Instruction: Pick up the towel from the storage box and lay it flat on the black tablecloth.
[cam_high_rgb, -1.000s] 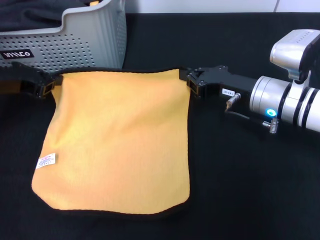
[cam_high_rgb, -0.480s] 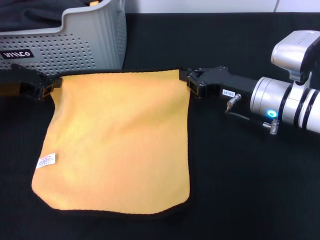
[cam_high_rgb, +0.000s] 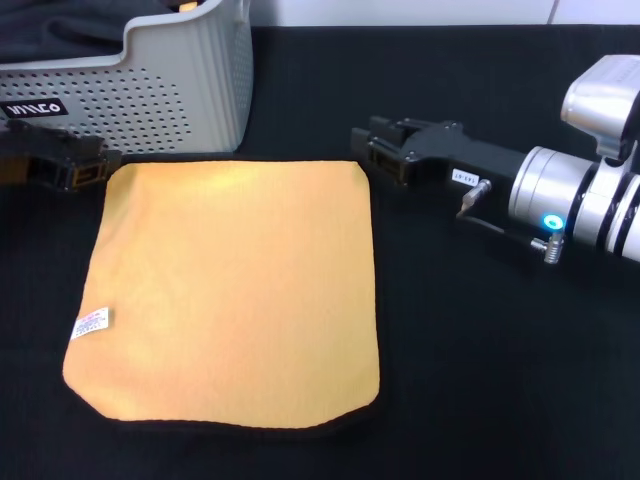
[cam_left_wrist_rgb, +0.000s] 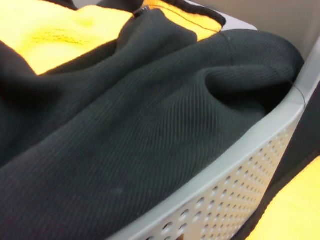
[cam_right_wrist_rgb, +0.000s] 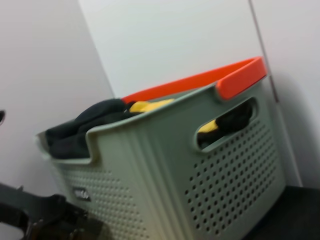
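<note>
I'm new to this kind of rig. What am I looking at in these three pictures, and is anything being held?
A two-armed robot. The head view looks down from its head camera: the towel lies flat on the black tablecloth, with the storage box behind it. The left gripper and right gripper sit just off the towel's far corners, holding nothing. The other two pictures come from wrist cameras. The left wrist view looks into the box at dark grey fabric; the right wrist view shows the box from the side.
</note>
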